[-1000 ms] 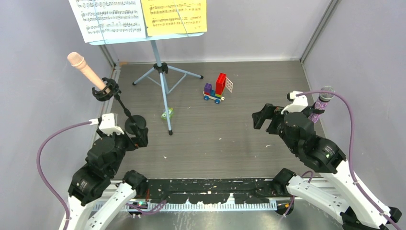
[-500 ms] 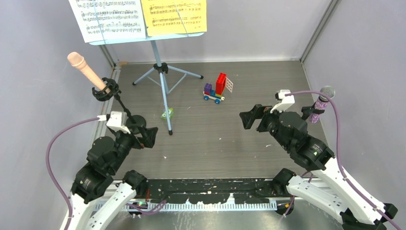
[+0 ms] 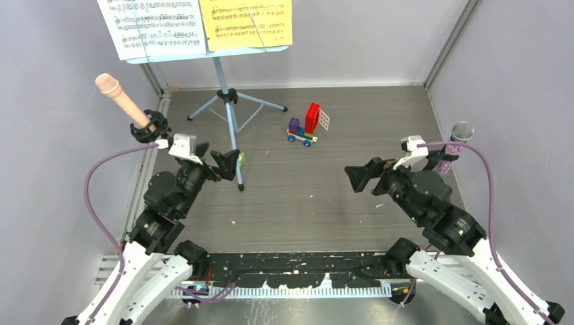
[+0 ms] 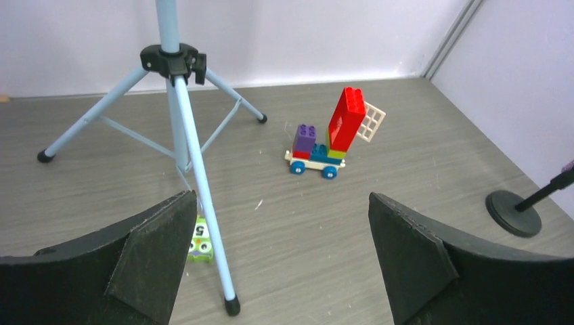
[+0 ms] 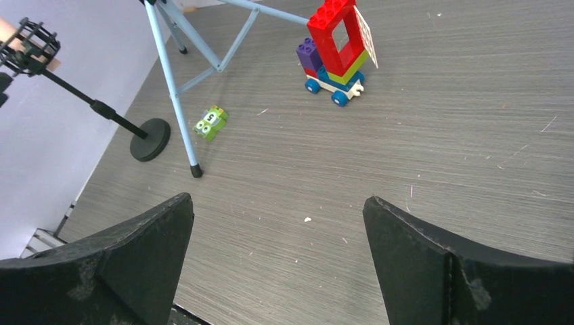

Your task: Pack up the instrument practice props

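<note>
Two grippers are seen from the top external camera, both held above the grey wood-grain table (image 3: 304, 203). The left gripper (image 3: 218, 158) is spread wide just beside the front leg of the pale-blue music rack with tripod legs (image 3: 227, 101), and the small green block (image 3: 240, 160) is partly hidden by it. The right gripper (image 3: 367, 173) is also spread wide and nothing is held in it. The white score sheet (image 3: 152, 27) and the yellow score sheet (image 3: 247, 24) are resting side by side on the rack. The peach microphone (image 3: 118, 95) is seated, tilted, in the black round-based mic holder (image 3: 150, 128) at the left wall. The purple glitter microphone (image 3: 453, 147) is standing near the right wall. The colourful toy brick car (image 3: 308, 125) is placed to the right of the rack.

From the left wrist camera, the tripod legs are seen above the parted fingers (image 4: 152, 261), with the green block just beside the near leg. A second black round base (image 4: 513, 211) is seen at the right edge.

From the right wrist camera, bare table is framed by the wide-apart fingers; beyond them the left holder's base is found near a tripod foot.
</note>
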Motion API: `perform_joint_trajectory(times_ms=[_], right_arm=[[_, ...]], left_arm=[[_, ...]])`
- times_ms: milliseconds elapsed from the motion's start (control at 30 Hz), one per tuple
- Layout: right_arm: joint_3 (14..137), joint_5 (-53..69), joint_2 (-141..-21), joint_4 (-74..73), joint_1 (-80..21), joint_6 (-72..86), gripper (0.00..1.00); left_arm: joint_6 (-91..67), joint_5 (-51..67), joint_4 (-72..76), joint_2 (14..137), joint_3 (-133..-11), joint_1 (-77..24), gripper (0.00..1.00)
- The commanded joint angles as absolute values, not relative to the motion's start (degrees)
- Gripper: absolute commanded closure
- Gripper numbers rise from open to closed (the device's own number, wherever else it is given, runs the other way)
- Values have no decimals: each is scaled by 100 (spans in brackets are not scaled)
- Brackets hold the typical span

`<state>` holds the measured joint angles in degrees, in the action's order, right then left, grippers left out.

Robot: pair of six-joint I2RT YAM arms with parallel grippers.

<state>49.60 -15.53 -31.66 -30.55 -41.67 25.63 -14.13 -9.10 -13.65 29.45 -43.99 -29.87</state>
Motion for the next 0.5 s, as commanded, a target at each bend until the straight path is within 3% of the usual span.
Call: perform_joint_trajectory(times_ms=[0,167,467], right_arm=[[5028,-1658,-2925,-3322,-4188,2567,0],[5080,-1686,-2735,-3675,-4191,2624,0],[5052,-1743,-2469,-3922,-4190,2681,0]], left_arm=[[-1091,-1119,489,3140,-4005,-2971,0],[-674,-1098,1900,3651,-3589,-2966,0],[-42,-1391,2746,5228,-4281,-2711,0]])
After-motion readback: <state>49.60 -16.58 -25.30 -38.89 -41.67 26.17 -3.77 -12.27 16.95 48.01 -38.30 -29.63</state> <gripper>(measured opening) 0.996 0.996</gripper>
